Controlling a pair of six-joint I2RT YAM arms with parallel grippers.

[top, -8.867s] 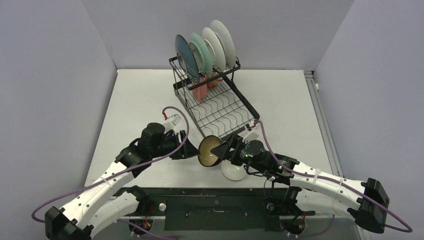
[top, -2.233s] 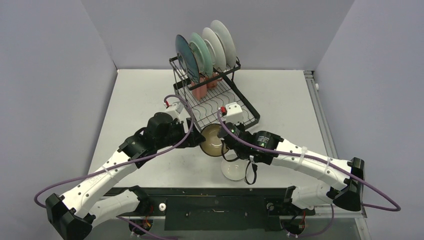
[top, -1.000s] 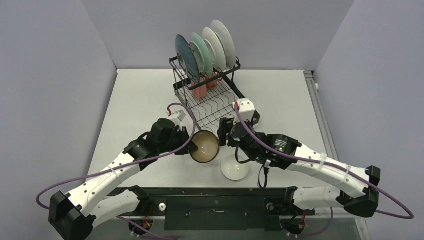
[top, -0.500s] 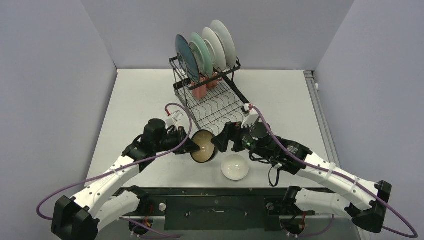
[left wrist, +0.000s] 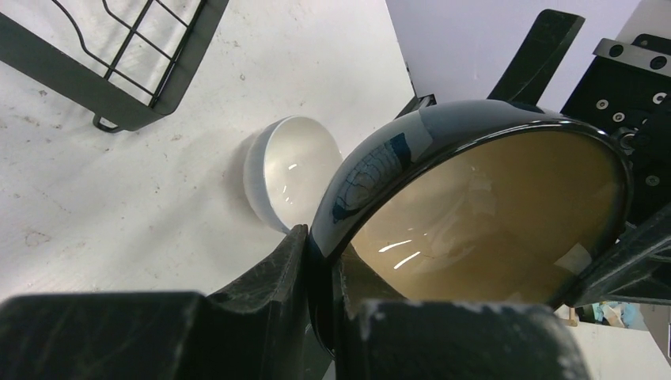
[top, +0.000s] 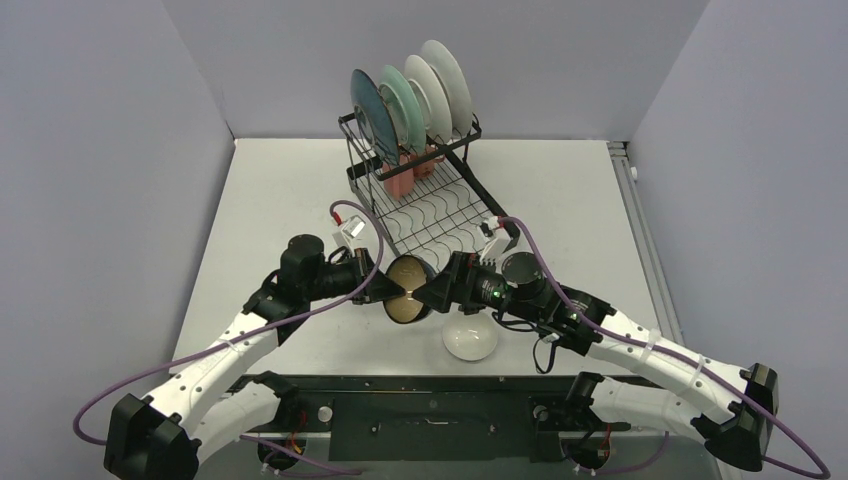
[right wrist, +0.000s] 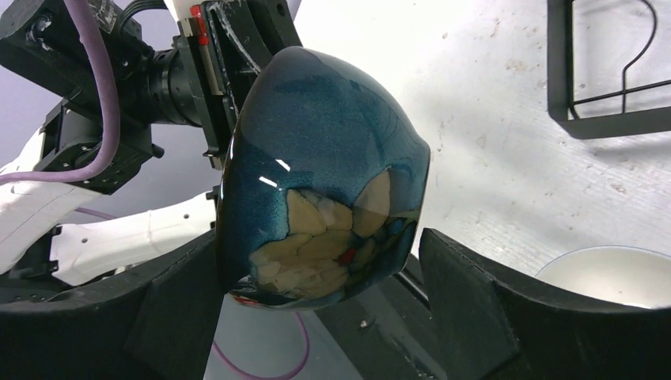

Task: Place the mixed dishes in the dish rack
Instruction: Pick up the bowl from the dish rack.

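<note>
1. The brown bowl point(top: 407, 290) is gripped at its rim by the left pincer point(top: 385, 284). The pincer is closed narrowly on the rim, with one finger inside the bowl and one outside.
2. The bowl is held clear of the bench point(top: 280, 200) and tipped on its side. Its tan inside is turned toward the left wrist, and its dark glazed underside is turned toward the right pincer point(top: 435, 293).
3. The right pincer is spread wide, with its two fingers point(right wrist: 467, 301) placed on either side of the bowl's underside. A gap is seen at one finger; whether the other touches the glaze cannot be told.
4. The small white bowl point(top: 470, 337) is set upright on the bench just beside the right pincer, on its near side and apart from the brown bowl.
5. The dish rack point(top: 430, 215) is stood beyond both pincers, with its near corner close to the right pincer.
6. At the rack's end farthest from the pincers, a dark teal plate point(top: 372, 112), a light green plate point(top: 400, 103) and two white plates point(top: 448, 72) are stood upright in slots. A pink mug point(top: 400, 180) is seen beneath them.
</note>
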